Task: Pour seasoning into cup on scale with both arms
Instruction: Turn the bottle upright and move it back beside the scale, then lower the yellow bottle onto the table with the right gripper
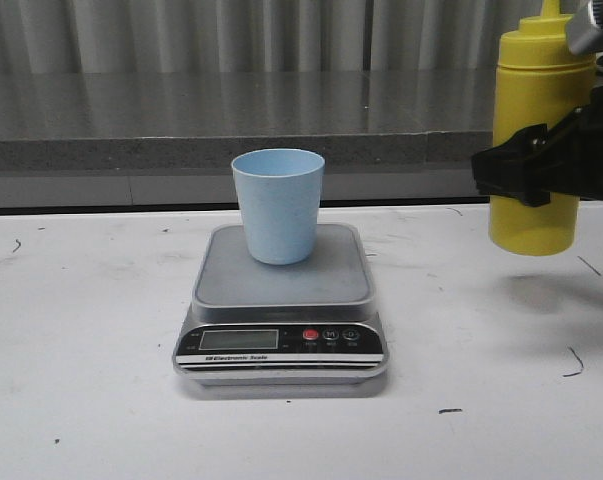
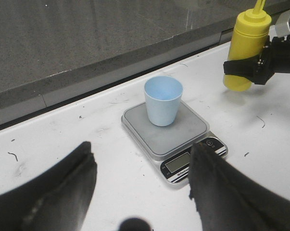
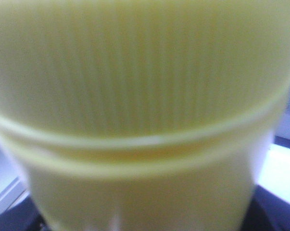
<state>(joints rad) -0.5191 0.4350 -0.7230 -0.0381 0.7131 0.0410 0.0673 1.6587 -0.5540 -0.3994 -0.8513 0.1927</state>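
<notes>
The pale blue cup (image 1: 278, 204) stands upright on the silver-grey scale (image 1: 281, 300) mid-table; both also show in the left wrist view, cup (image 2: 163, 100) on scale (image 2: 176, 136). My right gripper (image 1: 526, 170) is shut on the yellow seasoning bottle (image 1: 537, 110) and holds it upright above the table, to the right of the cup. The bottle fills the right wrist view (image 3: 140, 115), blurred. It also shows in the left wrist view (image 2: 246, 48). My left gripper (image 2: 142, 166) is open and empty, near the scale's front left, out of the front view.
A grey stone ledge (image 1: 181, 150) runs along the back of the white table (image 1: 81, 380). Small dark marks dot the tabletop.
</notes>
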